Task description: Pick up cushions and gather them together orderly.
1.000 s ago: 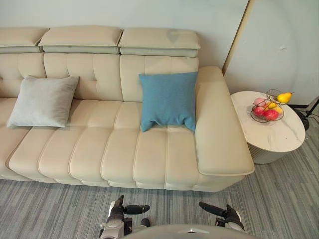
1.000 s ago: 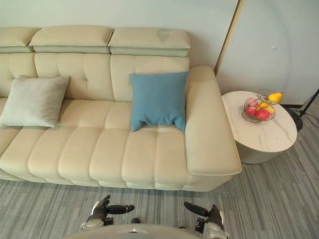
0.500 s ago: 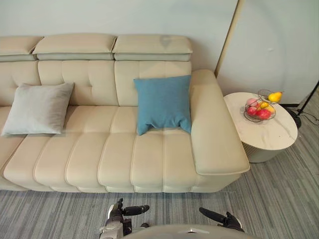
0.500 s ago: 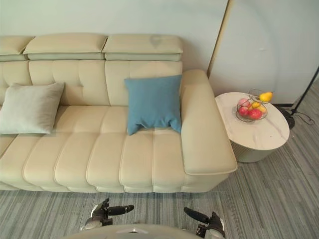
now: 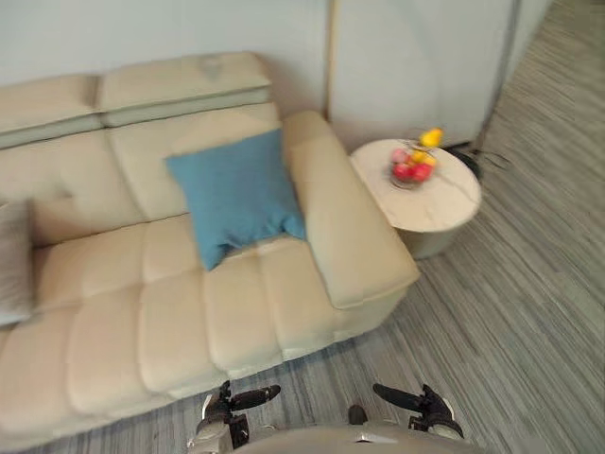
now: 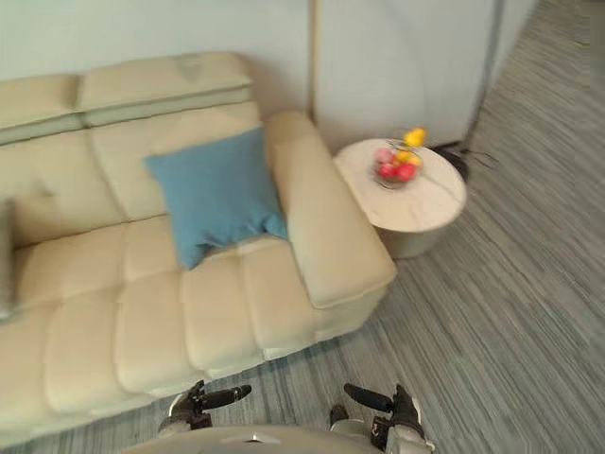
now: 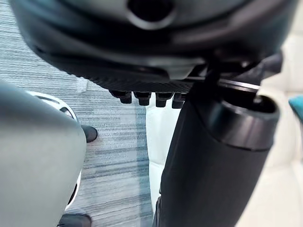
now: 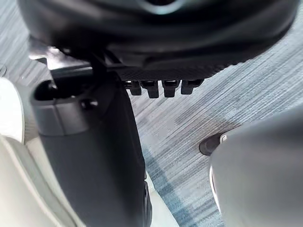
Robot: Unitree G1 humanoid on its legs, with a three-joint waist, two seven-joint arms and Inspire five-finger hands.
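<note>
Inspection from the remote station: the cream sofa (image 5: pixel 170 312) takes up most of the head views, its seat front facing me across a strip of grey striped floor (image 5: pixel 510 312). I judge that the robot stands close enough to reach something on it. A round desk (image 5: pixel 444 199) sits just beside the sofa's armrest, clear of the seat and, in my judgement, no part of the job. The blue cushion (image 5: pixel 234 194) stands propped on the seat with its back leaning on the backrest, near the armrest end. That upright lean leaves its top edge and sides free to be gripped. The grey cushion (image 5: pixel 11 265) shows only as a sliver at the far end of the seat, well apart from the blue one, so the two are not yet gathered and the task is at its start. A wire fruit basket (image 5: pixel 411 168) rests on the desk toward its back edge; I note it as something to keep arms away from. The left robot hand (image 5: pixel 227 405) and the right robot hand (image 5: pixel 430 407) hang low over the floor in front of the sofa. Both have their fingers loosely extended, empty, and touch nothing, which suits an approach posture rather than a grasp.
</note>
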